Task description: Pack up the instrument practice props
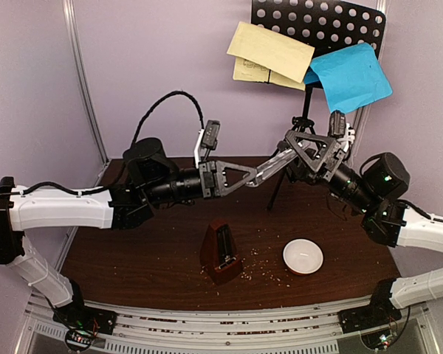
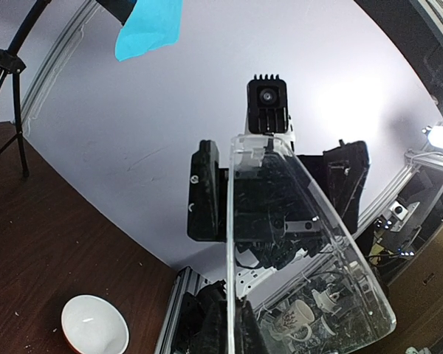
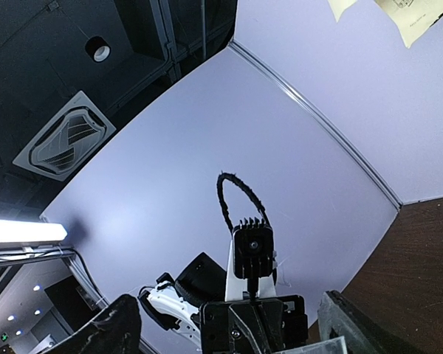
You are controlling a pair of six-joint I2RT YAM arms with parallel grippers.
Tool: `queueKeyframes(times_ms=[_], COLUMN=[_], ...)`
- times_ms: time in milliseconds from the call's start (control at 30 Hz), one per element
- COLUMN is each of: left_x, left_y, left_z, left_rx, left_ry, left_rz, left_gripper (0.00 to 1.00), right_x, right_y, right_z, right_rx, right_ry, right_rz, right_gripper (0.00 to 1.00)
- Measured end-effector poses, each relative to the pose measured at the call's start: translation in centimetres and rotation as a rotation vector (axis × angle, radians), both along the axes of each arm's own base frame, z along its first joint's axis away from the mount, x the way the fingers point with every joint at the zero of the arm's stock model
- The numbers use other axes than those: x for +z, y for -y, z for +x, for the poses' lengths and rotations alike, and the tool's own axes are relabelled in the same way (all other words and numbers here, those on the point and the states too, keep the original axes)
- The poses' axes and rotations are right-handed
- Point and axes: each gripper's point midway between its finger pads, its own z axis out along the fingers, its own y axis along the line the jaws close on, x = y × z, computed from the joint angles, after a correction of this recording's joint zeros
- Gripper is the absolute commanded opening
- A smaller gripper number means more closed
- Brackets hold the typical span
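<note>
Nearest the arm bases, the small brown metronome (image 1: 221, 254) stands upright on the tabletop (image 1: 133, 251), uncovered. The white bowl (image 1: 303, 257) sits just to its right, with brown crumbs (image 1: 264, 274) strewn between the two.

Above and a little behind the metronome, the left gripper (image 1: 245, 177) has its jaws closed on the wide end of the clear triangular cover (image 2: 295, 265) and holds it out level in mid-air. The right gripper (image 1: 292, 146) faces it, jaws spread on either side of the cover's narrow end and apparently not touching it. This looks like a handover about to happen.

Far behind the metronome, the black music stand (image 1: 332, 26) carries the yellow sheets (image 1: 269, 50) and the blue sheet (image 1: 351, 77), all hanging askew off its desk.

The main risk is timing. If the left jaws let go before the right ones bite, the cover drops onto the metronome or the bowl. The plastic is slick and tapered, so a pinch near the tip may squirt it out. If both arms pull at once, it could twist or crack.
</note>
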Motion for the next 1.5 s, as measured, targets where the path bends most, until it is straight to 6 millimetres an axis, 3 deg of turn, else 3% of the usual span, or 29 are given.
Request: queueKeyframes(times_ms=[300, 533, 700, 767, 867, 1067, 1167, 1233, 1367, 1500], left_x=[0.0, -0.2, -0.9, -1.7, -2.3, -0.9, -0.8, -2.3, -7.3, -10.2], left_y=[0.0, 0.1, 0.2, 0.0, -1.0, -6.3, -8.5, -9.5, -10.1, -9.9], left_z=[0.1, 0.3, 0.8, 1.4, 2.5, 3.5, 3.3, 3.1, 2.9, 2.7], left_rx=[0.002, 0.009, 0.042, 0.075, 0.139, 0.298, 0.346, 0.36, 0.353, 0.332], left_ry=[-0.003, -0.002, 0.011, -0.004, -0.007, 0.027, 0.048, 0.045, 0.002, -0.033], left_rz=[-0.004, 0.001, 0.029, 0.067, 0.11, 0.142, 0.154, 0.191, 0.315, 0.385], left_gripper=[0.0, 0.02, 0.62, 0.74, 0.82, 0.87, 0.88, 0.88, 0.88, 0.88], right_x=[-1.0, -1.0, -1.4, -1.9, -2.9, -6.2, -8.4, -10.1, -13.3, -16.8], right_y=[0.2, 0.4, 0.4, 0.3, 0.3, 0.8, 0.1, -0.6, -2.1, -3.7], right_z=[0.2, 0.4, 0.6, 0.8, 1.2, 1.6, 1.0, 0.2, -1.9, -3.5], right_rx=[-0.024, -0.036, -0.055, -0.069, -0.101, -0.19, -0.216, -0.224, -0.252, -0.302], right_ry=[-0.03, -0.045, -0.035, -0.031, -0.034, -0.054, -0.062, -0.06, -0.041, -0.013], right_rz=[0.007, 0.025, 0.002, -0.025, -0.079, -0.23, -0.333, -0.408, -0.559, -0.711], right_gripper=[0.6, 0.54, 0.53, 0.53, 0.53, 0.52, 0.51, 0.51, 0.51, 0.51])
